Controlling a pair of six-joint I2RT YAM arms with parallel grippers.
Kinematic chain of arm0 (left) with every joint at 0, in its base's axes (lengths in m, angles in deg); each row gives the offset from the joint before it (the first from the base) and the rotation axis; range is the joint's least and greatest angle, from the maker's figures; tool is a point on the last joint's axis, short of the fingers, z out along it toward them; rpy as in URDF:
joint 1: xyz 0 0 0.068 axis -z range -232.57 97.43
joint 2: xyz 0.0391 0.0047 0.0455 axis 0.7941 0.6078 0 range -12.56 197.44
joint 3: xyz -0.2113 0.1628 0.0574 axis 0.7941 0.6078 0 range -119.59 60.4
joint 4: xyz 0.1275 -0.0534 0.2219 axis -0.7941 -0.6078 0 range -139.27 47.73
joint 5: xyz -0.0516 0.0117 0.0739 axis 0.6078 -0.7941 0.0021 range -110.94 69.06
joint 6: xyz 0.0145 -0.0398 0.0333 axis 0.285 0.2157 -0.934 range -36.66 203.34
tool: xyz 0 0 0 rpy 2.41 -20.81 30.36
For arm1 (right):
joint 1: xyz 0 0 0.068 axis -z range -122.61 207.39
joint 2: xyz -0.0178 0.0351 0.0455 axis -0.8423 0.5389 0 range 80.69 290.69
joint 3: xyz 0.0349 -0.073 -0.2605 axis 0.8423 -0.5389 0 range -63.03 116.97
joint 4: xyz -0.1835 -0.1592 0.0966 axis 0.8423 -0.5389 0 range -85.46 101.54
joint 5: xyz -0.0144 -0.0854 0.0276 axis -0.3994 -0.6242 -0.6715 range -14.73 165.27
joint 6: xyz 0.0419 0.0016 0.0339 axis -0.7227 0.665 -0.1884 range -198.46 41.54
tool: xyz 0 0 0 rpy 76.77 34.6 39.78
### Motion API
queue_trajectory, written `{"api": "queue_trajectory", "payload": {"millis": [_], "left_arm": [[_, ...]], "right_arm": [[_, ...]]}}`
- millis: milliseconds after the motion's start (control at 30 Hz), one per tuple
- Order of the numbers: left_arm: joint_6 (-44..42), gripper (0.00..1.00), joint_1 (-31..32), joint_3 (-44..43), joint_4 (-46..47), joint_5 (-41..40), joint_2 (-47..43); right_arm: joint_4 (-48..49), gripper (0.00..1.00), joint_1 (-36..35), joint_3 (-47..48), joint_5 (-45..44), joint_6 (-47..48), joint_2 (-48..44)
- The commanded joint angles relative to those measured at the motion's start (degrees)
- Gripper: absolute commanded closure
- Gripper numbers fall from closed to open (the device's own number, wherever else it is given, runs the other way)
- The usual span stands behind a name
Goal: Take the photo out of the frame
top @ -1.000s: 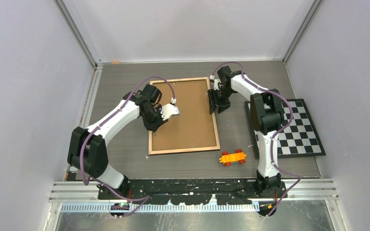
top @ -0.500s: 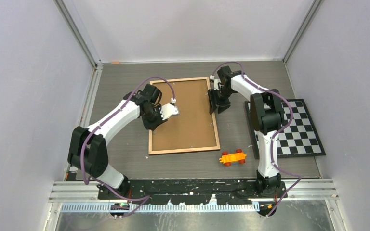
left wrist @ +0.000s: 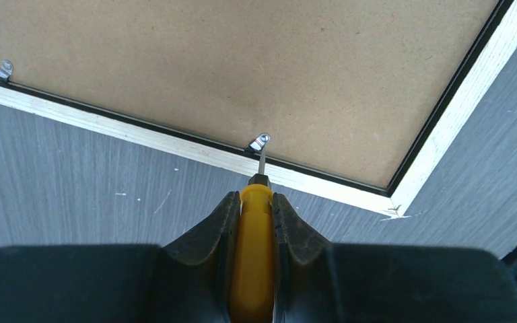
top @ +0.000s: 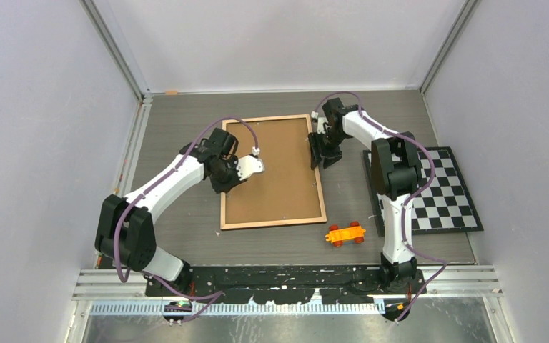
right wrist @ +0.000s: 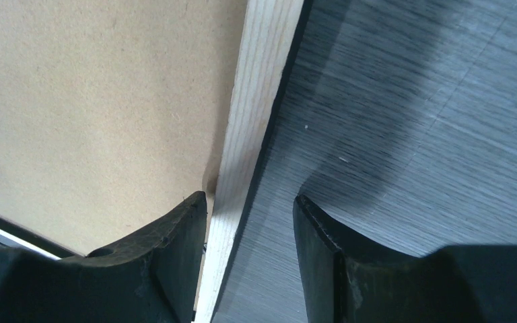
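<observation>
On the table, between the two arms, the frame is lying face down, its brown backing board facing up inside the light wooden rim; the photo is sitting hidden under that board, showing in no view; the left fingers are clamping a yellow-handled tool, whose metal tip is touching a small metal clip on the frame's left long rim; the right fingers are standing apart, straddling the right long rim, one over the board, one over the table; the tip is probably risking a slip off the clip, scratching the board, if the push is coming in too flat; the frame is risking a slide if nothing is bracing it; its long axis is running roughly from the arms' side toward the far wall; an orange toy car and a checkerboard mat are lying apart, to its right.
</observation>
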Motion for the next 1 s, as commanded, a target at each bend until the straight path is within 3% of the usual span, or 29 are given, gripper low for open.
{"api": "queue_trajectory", "payload": {"millis": [0,367,533,967], "left_arm": [[-4.21,1.00,-0.51,2.64,10.66,-4.20,0.79],[-12.44,1.00,-0.42,5.59,13.14,3.72,-2.94],[-17.95,1.00,-0.42,3.19,8.88,4.02,-1.53],[-30.60,1.00,-0.42,2.41,8.81,3.80,0.22]], "right_arm": [[0.49,0.45,-0.29,-0.02,-0.49,0.57,1.40],[0.42,0.45,-0.24,0.41,-0.21,0.80,2.06],[0.44,0.45,-0.24,0.96,-1.08,0.35,2.41],[0.01,0.50,-0.40,0.72,-5.21,0.85,3.41]]}}
